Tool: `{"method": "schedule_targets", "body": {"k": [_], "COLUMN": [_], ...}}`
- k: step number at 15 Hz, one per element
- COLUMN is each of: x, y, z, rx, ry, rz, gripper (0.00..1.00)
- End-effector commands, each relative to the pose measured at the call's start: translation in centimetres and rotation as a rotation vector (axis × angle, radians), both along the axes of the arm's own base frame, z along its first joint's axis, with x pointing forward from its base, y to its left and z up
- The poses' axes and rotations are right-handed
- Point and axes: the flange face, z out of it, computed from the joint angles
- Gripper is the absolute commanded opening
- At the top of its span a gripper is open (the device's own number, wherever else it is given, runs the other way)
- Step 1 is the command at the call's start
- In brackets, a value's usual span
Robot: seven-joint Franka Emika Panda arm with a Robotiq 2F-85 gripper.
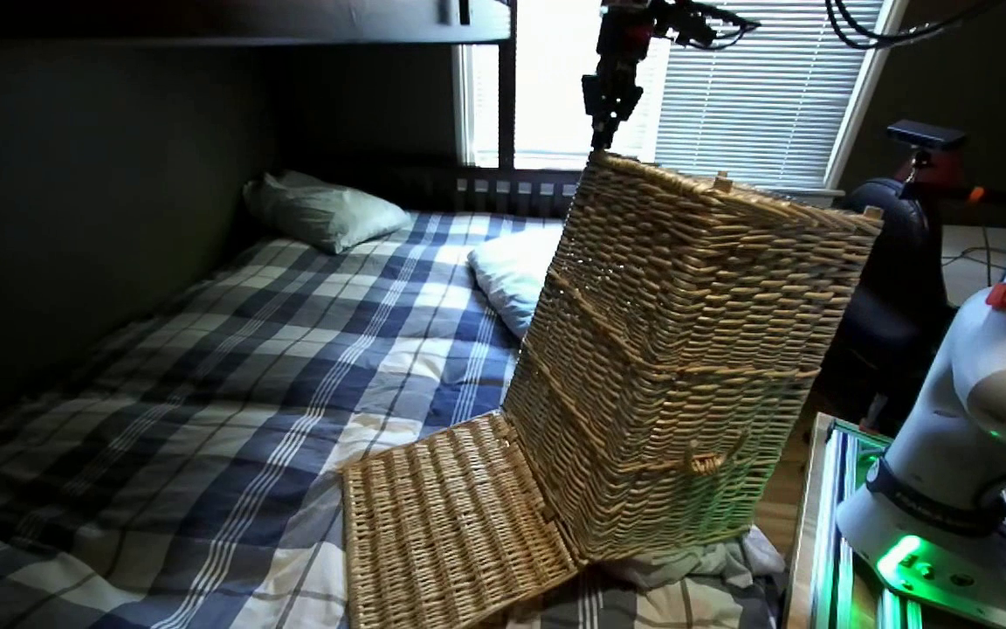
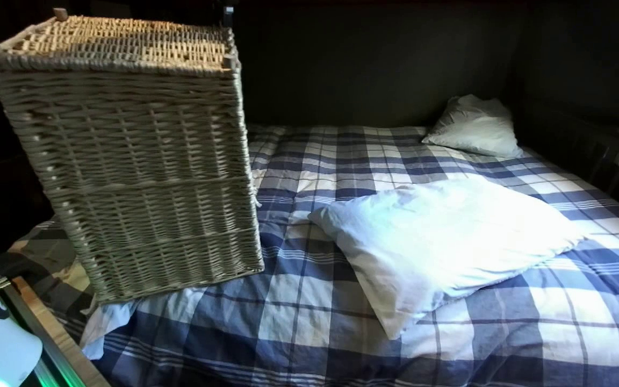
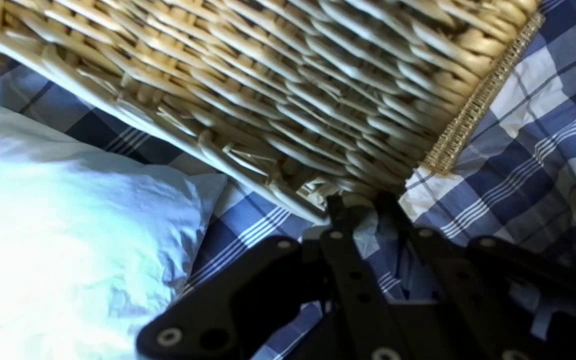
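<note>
A large wicker basket point(image 1: 686, 349) stands tilted and upside down on the bed, its base with small corner feet facing up. It also shows in an exterior view point(image 2: 148, 161) and in the wrist view point(image 3: 268, 90). Its wicker lid point(image 1: 459, 524) is swung open and lies on the bed. My gripper point(image 1: 601, 140) points down at a top corner of the basket. In the wrist view the fingers point(image 3: 360, 200) are closed around a pale rounded foot at that corner. The basket's inside is hidden. Light crumpled cloth point(image 1: 730, 559) shows under its lower edge.
The bed has a blue and white plaid cover point(image 1: 293, 376). A white pillow point(image 2: 449, 236) lies beside the basket, and a grey pillow point(image 1: 324, 210) lies farther back. An upper bunk point(image 1: 232, 22) overhangs the bed. The robot base point(image 1: 931, 542) stands at the bedside.
</note>
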Motion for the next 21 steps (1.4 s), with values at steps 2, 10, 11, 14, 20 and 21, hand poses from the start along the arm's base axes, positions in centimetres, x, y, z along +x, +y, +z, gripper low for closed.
{"method": "schedule_targets", "body": {"k": [2, 10, 11, 14, 20, 21], "x": [-1.1, -0.9, -1.3, -3.9, -13.3, -14.7], "y": [-5.2, -3.3, -2.5, 1.4, 11.3, 12.7], "z": [2.4, 1.5, 2.4, 4.4, 0.7, -0.2], "rx": [0.053, 0.041, 0.039, 0.062, -0.085, -0.144], "ry": [-0.145, -0.129, -0.145, -0.121, 0.216, 0.24], "rz": [-0.072, 0.007, 0.016, 0.104, 0.214, 0.218], "gripper": [0.05, 0.51, 0.6, 0.82, 1.0, 1.0]}}
